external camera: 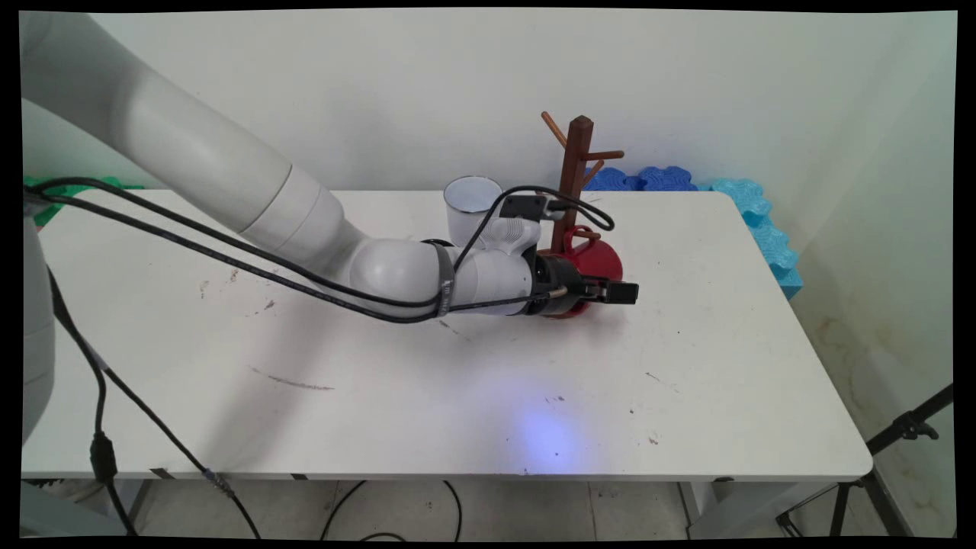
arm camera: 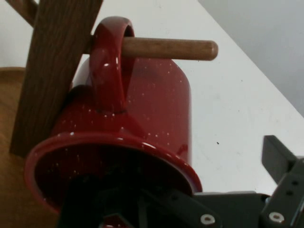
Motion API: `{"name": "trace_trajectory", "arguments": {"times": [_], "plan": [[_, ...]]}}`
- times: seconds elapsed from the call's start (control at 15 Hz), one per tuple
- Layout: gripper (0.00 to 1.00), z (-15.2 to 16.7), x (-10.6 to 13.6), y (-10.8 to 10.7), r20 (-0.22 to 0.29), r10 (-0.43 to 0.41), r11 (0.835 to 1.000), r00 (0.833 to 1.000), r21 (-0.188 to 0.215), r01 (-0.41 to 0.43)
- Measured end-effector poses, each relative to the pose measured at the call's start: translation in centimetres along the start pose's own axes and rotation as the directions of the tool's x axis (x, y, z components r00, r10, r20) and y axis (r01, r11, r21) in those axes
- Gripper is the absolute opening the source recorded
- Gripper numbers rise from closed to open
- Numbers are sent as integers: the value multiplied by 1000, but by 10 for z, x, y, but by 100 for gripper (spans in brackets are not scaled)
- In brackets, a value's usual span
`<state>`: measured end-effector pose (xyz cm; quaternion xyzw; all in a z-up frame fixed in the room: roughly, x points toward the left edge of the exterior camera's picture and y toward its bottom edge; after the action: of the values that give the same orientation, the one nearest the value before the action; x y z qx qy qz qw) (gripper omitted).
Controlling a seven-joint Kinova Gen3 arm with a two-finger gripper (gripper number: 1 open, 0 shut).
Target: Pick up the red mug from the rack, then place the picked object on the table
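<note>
Red mug [arm camera: 142, 109] hangs by handle on wooden mug tree [external camera: 573, 171] peg; fingers [arm camera: 278, 159] spread at its rim; white cup [external camera: 469, 206] beside tree

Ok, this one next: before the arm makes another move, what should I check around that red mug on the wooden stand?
1. Mug handle on the peg: ok, the peg passes right through it.
2. Stand upright on the table: ok.
3. Gripper open: ok, the outer finger sits apart from the mug wall.
4. Inner finger clear of the mug: cannot tell, it is hidden in the mug's mouth.
5. White cup clear of the arm: cannot tell, the arm partly covers it.
</note>
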<state>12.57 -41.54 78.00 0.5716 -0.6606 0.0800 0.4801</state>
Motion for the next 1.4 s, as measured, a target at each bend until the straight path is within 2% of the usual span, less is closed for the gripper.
{"name": "trace_trajectory", "arguments": {"times": [0.07,0.13,1.4], "plan": [[100,1,0,0,-3,0,1000,1000,1,0],[0,2,-1,-1,-6,1,1000,1000,2,-1],[0,-2,6,-1,-59,41,999,997,-19,-42]]}}
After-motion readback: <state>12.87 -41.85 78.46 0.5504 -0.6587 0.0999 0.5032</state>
